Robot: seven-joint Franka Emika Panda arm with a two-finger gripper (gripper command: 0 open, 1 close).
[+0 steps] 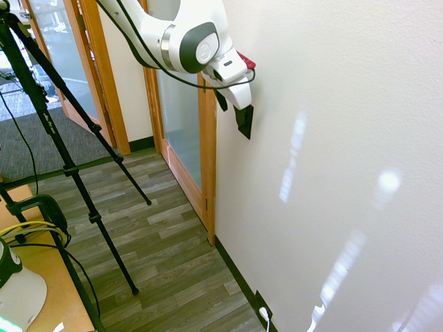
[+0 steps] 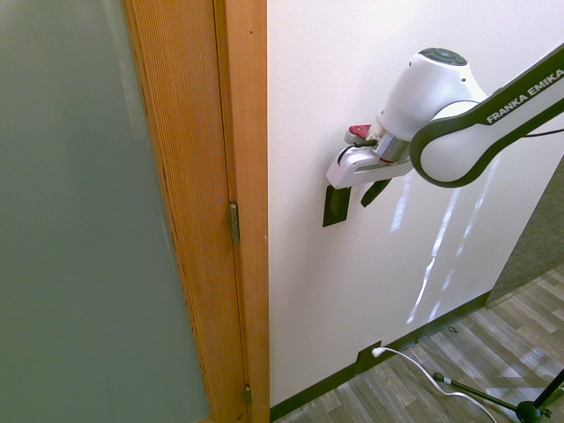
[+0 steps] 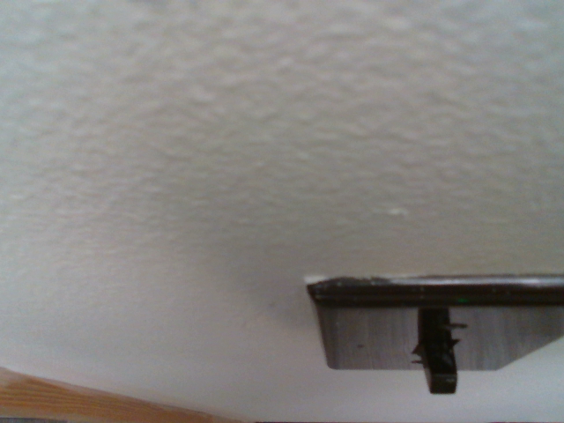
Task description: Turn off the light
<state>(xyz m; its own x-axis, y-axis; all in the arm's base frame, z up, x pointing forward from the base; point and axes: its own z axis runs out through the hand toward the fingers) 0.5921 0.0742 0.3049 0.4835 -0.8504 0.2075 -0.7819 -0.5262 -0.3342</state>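
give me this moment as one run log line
task: turn off light | tool at black switch plate on white wall | fingers: open | room lit | socket plate untouched

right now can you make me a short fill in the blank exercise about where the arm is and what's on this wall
1. The black switch plate is mounted on the ____ wall.
2. The robot's gripper sits just ____ the switch plate.
3. The door frame beside the wall is made of ____.
4. Low on the wall, the black socket plate holds a ____ plug.

Missing words: white; above; wood; white
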